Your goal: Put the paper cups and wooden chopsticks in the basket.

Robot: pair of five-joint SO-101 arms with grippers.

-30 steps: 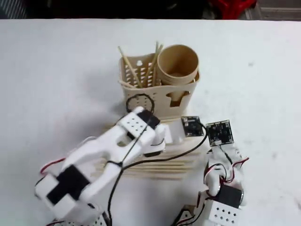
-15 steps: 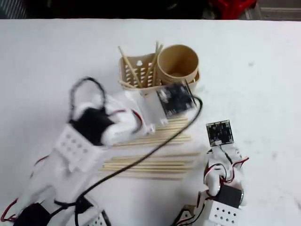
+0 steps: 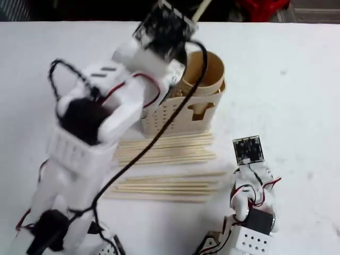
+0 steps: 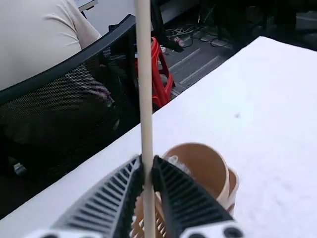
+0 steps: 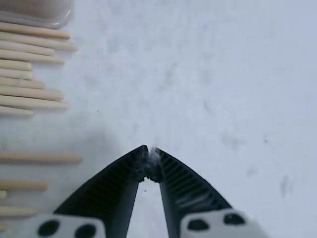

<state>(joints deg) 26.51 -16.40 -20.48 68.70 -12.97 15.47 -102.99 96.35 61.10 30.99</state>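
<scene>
A white table seen from above holds a cream slotted basket near its middle. A stack of brown paper cups sits upright in the basket's right-hand side. The left arm stands tall over the basket, its wrist above the basket's rim. In the left wrist view, the left gripper is clenched on a single chopstick. The stick is pinched between the ribbed black jaws and points straight up past them, with the open mouth of the cups just to the right. A black mesh chair stands beyond the table's far edge. On the table in front of the basket lie the loose chopsticks. They are in two flat rows, one just beside the basket's front wall and the other a little nearer the arms. All lie roughly parallel to the basket's front. The right arm sits low at the near right of the table, well apart from the basket. The right gripper has its tips pressed together on nothing, over bare table beside the chopstick ends. A rounded beige corner at the edge of that view is probably the basket's base.
</scene>
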